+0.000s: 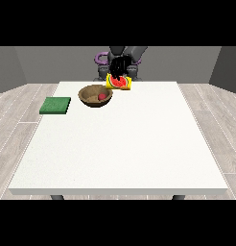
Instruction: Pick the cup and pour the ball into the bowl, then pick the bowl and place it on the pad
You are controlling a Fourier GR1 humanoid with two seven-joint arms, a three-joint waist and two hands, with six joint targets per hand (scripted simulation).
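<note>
**Ball in, now right the cup**

I see the small red ball (101,97) already inside the brown wooden bowl (95,95). One black hand (119,67) holds the tilted yellow watermelon-print cup (120,82), fingers curled round it. I'd level it, set it on the white desk (120,144) clear of the bowl, then carry the bowl to the green pad (55,105).

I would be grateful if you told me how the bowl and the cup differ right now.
The bowl is brown and wide; the cup is yellow with a red pattern. The bowl stands upright on the table; the cup is tipped on its side under a black hand. The bowl holds a red ball.
</note>
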